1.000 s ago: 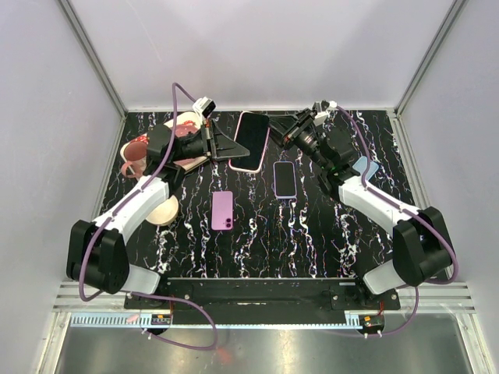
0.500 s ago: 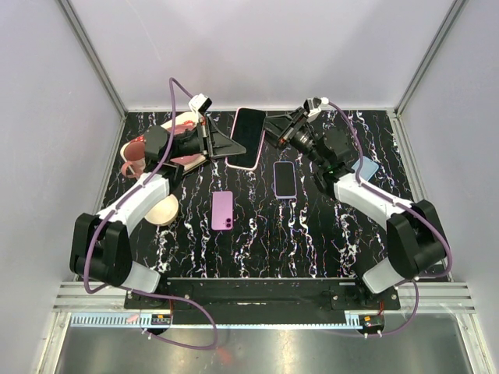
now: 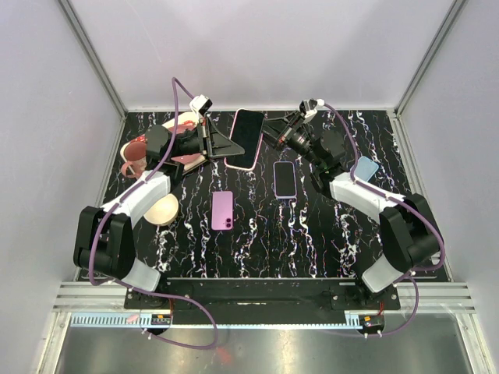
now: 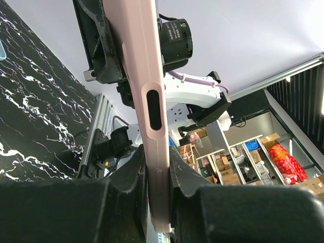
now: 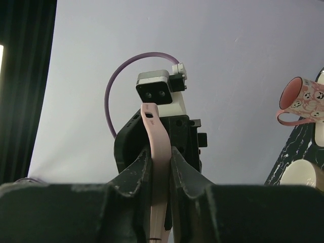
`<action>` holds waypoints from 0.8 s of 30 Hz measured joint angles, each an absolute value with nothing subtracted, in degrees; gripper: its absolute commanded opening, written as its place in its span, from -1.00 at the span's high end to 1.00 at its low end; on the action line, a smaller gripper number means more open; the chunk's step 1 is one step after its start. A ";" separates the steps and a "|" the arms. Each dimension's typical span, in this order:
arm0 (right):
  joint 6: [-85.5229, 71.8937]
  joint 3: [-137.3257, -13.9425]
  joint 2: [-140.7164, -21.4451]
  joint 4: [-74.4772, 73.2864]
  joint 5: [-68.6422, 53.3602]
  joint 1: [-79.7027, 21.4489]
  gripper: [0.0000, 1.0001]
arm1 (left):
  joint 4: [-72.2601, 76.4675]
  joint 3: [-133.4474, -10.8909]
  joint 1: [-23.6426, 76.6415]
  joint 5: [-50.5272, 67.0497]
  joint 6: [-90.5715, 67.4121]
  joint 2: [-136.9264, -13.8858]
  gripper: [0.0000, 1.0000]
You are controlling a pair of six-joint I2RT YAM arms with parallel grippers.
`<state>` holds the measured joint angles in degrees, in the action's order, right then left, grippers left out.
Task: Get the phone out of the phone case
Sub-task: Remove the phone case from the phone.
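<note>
Black marbled table, far centre: phone in pink phone case is held aloft, its opposite edges clamped by left gripper and right gripper; a drop is risked should either grip be loosened early.

Cased phone at the far side of the table; 2 phones lie nearer; mugs left.
</note>
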<state>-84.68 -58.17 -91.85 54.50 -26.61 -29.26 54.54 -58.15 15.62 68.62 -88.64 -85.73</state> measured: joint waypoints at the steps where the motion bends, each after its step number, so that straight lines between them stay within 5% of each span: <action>1: -84.33 -58.19 -91.79 54.30 -26.50 -29.26 1.00 | 54.50 -58.15 15.62 68.64 -88.44 -85.76 0.95; 3: -82.65 -58.30 -91.09 51.64 -26.04 -29.26 1.00 | 53.30 -58.15 15.57 68.64 -87.72 -85.78 0.63; 4: -80.97 -58.57 -90.37 48.84 -25.56 -29.26 1.00 | 52.42 -58.15 15.55 68.64 -86.87 -85.78 0.23; 7: -73.52 -60.53 -87.66 35.68 -24.77 -30.17 1.00 | 48.58 -58.15 15.79 64.18 -81.49 -85.58 -0.41; 10: -65.82 -62.17 -86.39 23.81 -22.24 -34.17 1.00 | 43.90 -56.07 15.46 60.82 -77.41 -83.90 -0.76; 14: -59.09 -63.86 -86.00 12.80 -19.40 -35.42 1.00 | 41.21 -51.96 15.38 59.29 -75.72 -82.32 -0.97; 24: -49.65 -68.16 -85.49 -7.16 -14.15 -37.74 1.00 | 11.27 -55.81 14.20 43.70 -55.92 -77.97 -0.98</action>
<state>-49.65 -68.16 -85.49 -7.16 -14.15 -37.74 11.27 -55.81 14.20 43.70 -55.92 -77.97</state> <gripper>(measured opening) 0.187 0.986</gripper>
